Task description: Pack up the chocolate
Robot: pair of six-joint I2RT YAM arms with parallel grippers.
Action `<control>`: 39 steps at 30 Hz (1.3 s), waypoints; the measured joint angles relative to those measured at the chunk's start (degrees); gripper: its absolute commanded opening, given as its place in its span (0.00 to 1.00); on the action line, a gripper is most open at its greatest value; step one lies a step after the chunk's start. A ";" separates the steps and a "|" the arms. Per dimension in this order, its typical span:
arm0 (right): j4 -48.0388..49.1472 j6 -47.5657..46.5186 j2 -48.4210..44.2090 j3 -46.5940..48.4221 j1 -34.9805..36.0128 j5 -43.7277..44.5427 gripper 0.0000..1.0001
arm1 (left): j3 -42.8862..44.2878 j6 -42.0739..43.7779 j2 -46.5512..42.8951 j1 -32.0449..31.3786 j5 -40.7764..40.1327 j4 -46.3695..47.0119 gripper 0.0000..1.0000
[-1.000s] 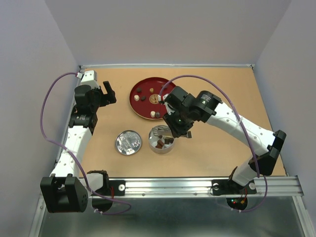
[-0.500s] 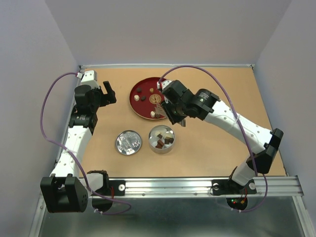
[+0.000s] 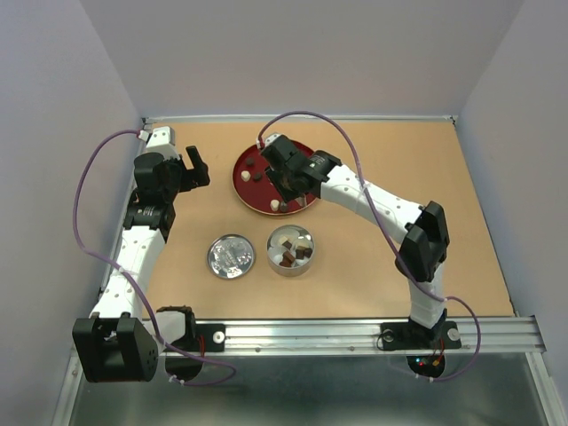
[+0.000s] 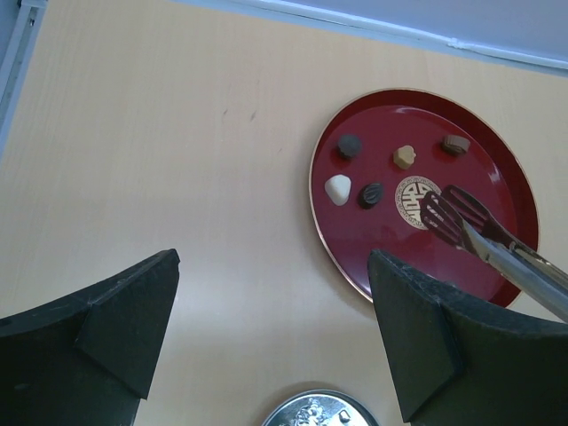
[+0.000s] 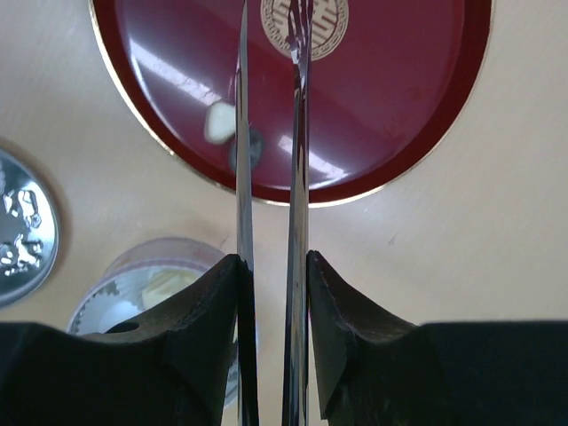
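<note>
Left tool (image 4: 273, 266), fingers wide apart, hangs near the left edge of the counter (image 3: 355, 275), unmoved since a second ago. Centre: lid (image 3: 231, 256), then the tin (image 3: 270, 252) holding some chocolate (image 3: 291, 257); more pieces lie on the red plate (image 4: 373, 253) behind. Right tool (image 5: 271, 266), clamped on the tongs (image 4: 461, 222), has swung from above the tin to the plate's centre, arm stretched forward-left. Wide counter room lies rightward.

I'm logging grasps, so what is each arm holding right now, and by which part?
The right tool is shut on the metal tongs, pinching both blades well back from their tips. The left tool is open and holds nothing.
</note>
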 measured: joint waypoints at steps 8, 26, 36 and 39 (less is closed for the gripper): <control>4.00 -1.77 5.46 5.95 -2.43 2.01 0.43 | 0.00 -0.02 0.00 0.00 0.13 0.00 0.99; 6.51 -3.13 13.60 8.37 -6.23 1.07 0.45 | 0.00 0.00 0.15 0.00 0.13 0.02 0.99; 7.91 -3.52 14.14 8.66 -6.23 -0.17 0.44 | 0.00 0.00 0.74 0.00 0.11 -0.07 0.99; 8.37 -3.65 15.08 9.38 -6.27 -0.17 0.43 | 0.00 0.00 0.74 0.00 0.13 -0.09 0.99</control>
